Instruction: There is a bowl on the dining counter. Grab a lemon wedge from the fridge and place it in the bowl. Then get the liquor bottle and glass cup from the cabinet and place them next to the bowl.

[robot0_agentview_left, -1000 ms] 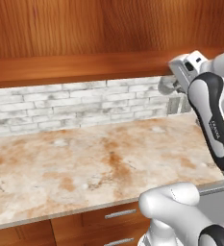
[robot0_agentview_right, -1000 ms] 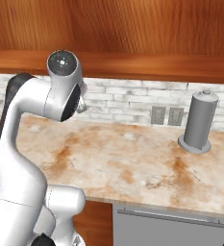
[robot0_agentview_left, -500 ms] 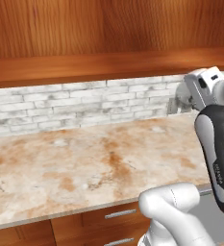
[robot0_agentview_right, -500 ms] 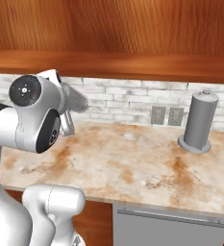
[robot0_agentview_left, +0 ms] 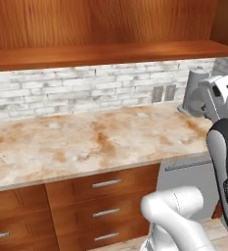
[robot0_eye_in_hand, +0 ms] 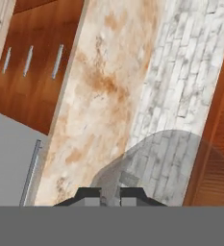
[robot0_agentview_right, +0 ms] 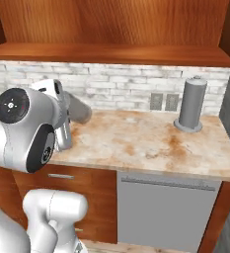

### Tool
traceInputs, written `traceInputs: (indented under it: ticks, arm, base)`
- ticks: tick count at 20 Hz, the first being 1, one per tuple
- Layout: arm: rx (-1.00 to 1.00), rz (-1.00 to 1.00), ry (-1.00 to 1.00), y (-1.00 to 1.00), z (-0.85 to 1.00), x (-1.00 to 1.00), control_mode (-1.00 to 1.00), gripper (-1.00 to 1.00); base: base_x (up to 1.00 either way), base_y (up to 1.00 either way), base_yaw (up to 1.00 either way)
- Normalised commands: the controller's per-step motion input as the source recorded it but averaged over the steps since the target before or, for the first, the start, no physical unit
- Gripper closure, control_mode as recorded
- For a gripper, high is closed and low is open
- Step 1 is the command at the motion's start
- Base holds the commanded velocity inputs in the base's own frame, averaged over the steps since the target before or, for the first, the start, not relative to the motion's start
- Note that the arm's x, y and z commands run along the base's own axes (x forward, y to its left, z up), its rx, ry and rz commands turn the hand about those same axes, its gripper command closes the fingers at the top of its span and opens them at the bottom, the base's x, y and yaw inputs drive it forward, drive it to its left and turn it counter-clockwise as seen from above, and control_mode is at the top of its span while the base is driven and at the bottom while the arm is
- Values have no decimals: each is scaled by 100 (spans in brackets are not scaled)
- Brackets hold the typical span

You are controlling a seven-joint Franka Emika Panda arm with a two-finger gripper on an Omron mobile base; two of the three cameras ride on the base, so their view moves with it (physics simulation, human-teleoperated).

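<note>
Backing away from the counter [robot0_agentview_left: 86, 142], best keeping gripper [robot0_eye_in_hand: 110, 196] tucked, jaws nearly closed and holding the clear glass.

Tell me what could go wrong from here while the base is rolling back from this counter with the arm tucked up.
1. The grey canister stands upright on the counter near the wall outlets; a wide arm swing could knock it over.
2. The gripper has its fingertips close together and holds the clear glass, so that item has been fetched; time may run short.
3. The upper cabinet hangs low over the counter, so raising the arm risks a strike.
</note>
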Motion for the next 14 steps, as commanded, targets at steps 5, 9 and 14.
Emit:
traceInputs:
  ticks: [5,9,14]
  arm:
    - [0,0,0,0,0,0,100,100]
    - [0,0,0,0,0,0,100,100]
    - [0,0,0,0,0,0,100,100]
  base:
    - [-100,0,9]
    - [-100,0,25]
    - [-100,0,30]
